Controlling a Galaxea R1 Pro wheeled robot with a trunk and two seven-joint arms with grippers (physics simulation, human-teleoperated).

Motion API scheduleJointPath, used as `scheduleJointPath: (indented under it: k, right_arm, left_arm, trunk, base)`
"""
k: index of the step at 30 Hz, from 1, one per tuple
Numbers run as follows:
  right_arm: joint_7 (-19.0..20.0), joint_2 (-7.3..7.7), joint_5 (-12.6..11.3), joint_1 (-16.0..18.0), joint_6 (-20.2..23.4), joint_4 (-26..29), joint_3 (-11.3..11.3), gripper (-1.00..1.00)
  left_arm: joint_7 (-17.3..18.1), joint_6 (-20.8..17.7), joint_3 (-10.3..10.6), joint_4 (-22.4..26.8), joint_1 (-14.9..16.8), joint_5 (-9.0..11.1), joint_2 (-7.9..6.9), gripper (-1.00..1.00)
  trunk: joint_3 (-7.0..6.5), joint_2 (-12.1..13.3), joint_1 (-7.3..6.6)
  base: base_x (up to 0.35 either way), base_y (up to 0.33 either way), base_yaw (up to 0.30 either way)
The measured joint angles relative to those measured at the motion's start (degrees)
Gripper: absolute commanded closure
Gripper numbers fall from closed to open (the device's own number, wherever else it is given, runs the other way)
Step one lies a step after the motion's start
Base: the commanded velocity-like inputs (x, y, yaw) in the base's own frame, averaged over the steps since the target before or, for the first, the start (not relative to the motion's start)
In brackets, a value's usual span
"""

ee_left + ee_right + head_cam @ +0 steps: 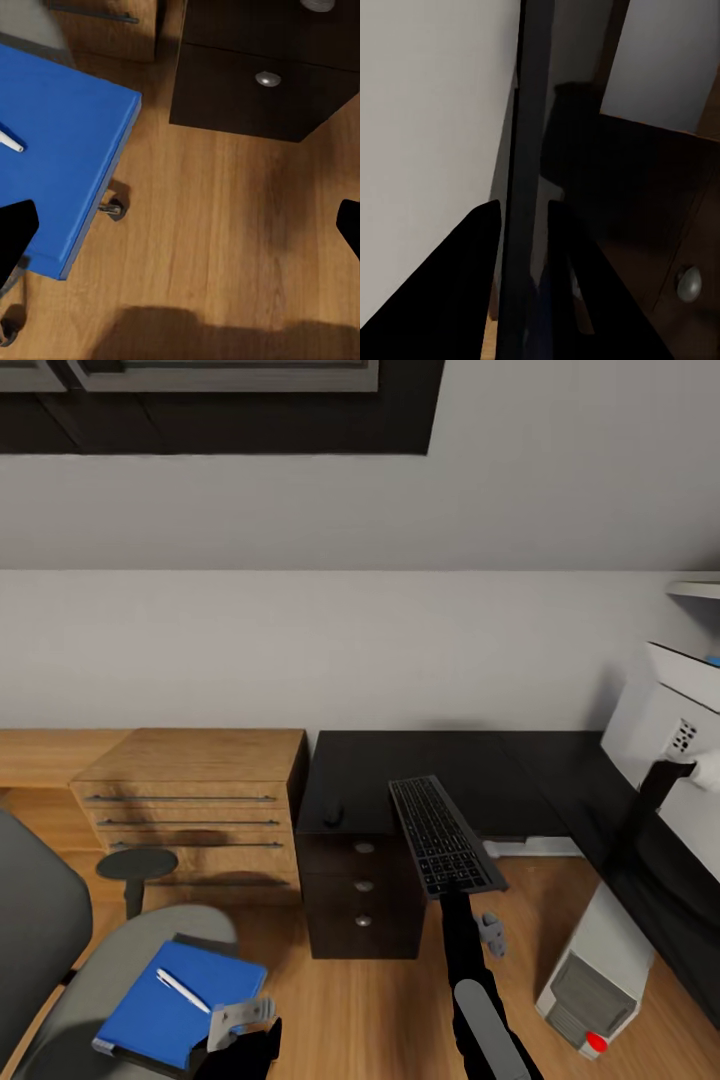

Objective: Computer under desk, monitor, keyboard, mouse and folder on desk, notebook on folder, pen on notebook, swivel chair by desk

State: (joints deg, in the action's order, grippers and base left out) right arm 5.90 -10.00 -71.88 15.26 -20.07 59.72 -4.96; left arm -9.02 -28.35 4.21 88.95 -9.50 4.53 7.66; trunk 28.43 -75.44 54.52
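Observation:
My right gripper (458, 892) is shut on the near end of the keyboard (443, 836), which is held lengthwise over the front edge of the black desk (500, 770). In the right wrist view the keyboard (529, 150) shows edge-on between both fingers (472, 262). The mouse (333, 815) lies on the desk's left end. The monitor (665, 730) stands at the right, white back toward me. The computer (588, 985) stands on the floor under the desk. The blue folder (170, 1008) with the pen (183, 990) on it lies on the swivel chair (60, 960). My left gripper (240, 1018) is open beside the folder (52, 150). I cannot make out the notebook.
A dark three-drawer pedestal (360, 905) stands under the desk's left end, with a light wooden drawer unit (195, 800) to its left. The chair's black armrest (136, 864) rises in front of that unit. Wooden floor (350, 1010) lies open between chair and computer.

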Motion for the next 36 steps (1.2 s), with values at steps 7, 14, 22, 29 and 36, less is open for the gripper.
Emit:
scheduleJointPath:
  k: [7,14,22,29,36]
  right_arm:
    - [0.2,0.00,0.0,-0.1,0.0,0.0,-0.1,1.00]
    - [0.1,0.00,0.0,-0.1,0.0,0.0,-0.1,1.00]
    - [0.1,0.00,0.0,-0.1,0.0,0.0,-0.1,1.00]
    - [0.2,0.00,0.9,-0.1,0.0,-0.9,-0.2,1.00]
    - [1.6,0.00,1.1,-0.1,0.0,-1.8,-0.2,1.00]
  left_arm:
    - [-0.1,0.0,2.2,-0.3,0.0,-0.1,0.00,-1.00]
    - [-0.1,0.0,2.4,-0.3,0.0,-0.1,-0.08,-1.00]
    - [-0.1,0.0,2.4,-0.3,0.0,0.0,-0.03,-1.00]
    - [-0.1,0.0,2.4,-0.3,0.0,0.0,-0.06,-1.00]
    - [-0.1,0.0,2.4,-0.3,0.0,0.0,-0.05,-1.00]
  trunk:
    - [0.00,0.0,0.01]
    - [0.00,0.0,0.01]
    - [0.00,0.0,0.00]
    - [-0.01,0.0,0.02]
    - [-0.01,0.0,0.02]
  base:
    - [0.254,0.032,0.000]
    - [0.099,0.001,0.000]
    - [0.282,0.000,0.000]
    - [0.187,0.000,0.000]
    - [0.111,0.000,0.000]
